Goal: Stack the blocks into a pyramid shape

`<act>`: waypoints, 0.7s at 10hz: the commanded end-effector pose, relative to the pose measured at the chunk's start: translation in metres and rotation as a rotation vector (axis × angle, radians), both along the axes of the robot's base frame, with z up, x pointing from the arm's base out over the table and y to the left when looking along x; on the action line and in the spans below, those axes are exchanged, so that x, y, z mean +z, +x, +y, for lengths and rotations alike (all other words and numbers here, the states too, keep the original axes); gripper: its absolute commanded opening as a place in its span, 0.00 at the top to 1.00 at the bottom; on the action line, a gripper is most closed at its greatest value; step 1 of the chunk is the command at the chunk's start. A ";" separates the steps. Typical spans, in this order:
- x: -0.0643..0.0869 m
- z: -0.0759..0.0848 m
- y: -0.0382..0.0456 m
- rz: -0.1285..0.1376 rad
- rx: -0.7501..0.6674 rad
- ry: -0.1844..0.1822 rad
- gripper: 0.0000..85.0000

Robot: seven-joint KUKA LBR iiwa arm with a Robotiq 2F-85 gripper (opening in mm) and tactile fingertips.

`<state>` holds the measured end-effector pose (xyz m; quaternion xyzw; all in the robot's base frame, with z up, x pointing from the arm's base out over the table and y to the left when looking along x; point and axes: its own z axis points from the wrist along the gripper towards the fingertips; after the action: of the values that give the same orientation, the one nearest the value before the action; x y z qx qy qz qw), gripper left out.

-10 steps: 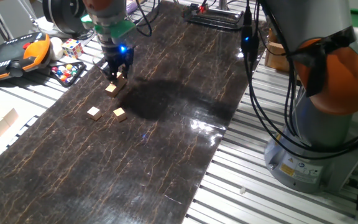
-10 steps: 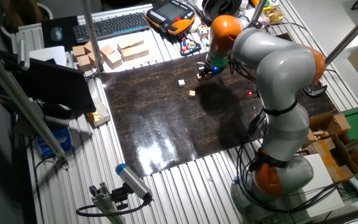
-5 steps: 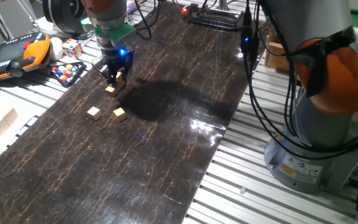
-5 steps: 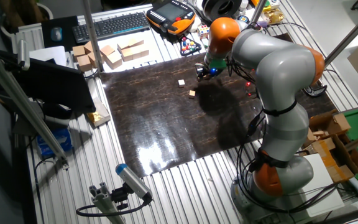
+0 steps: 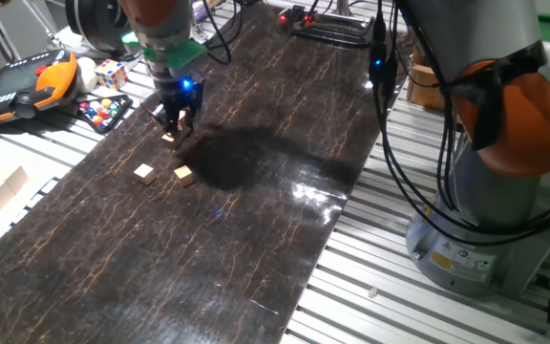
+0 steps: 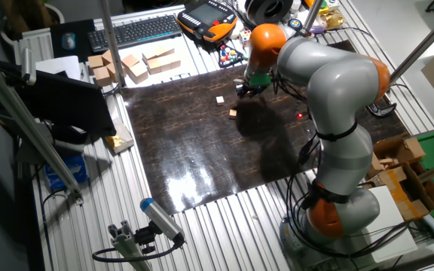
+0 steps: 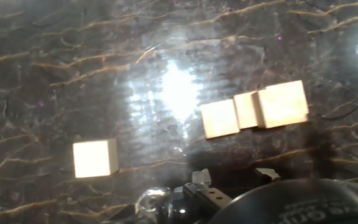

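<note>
The gripper [image 5: 177, 122] is lowering slightly over the started pyramid [image 7: 257, 109], apparently empty though its opening is unclear, and should be heading for the loose cubes [image 5: 144, 173], descending squarely.

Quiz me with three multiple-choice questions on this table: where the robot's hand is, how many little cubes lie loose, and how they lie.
1. The gripper hangs over: A the keyboard; B the cluster of cubes; C the puzzle cube.
2. Loose cubes away from that cluster: A two; B four; C none.
3. Those loose cubes are: A stacked; B in the jaws; C apart, flat on the mat.

Answers:
1 B: the gripper sits just above the cluster.
2 A: two single cubes show in both fixed views.
3 C: dark mat shows between them.
</note>
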<state>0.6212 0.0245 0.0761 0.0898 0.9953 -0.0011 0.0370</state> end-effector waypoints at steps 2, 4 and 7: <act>-0.004 0.009 -0.0071 -0.005 -0.020 0.011 0.50; -0.005 0.010 -0.0077 -0.003 -0.031 0.022 0.53; -0.005 0.010 -0.0077 0.006 -0.030 -0.032 0.53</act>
<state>0.6134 0.0345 0.0705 0.1039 0.9938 -0.0176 0.0355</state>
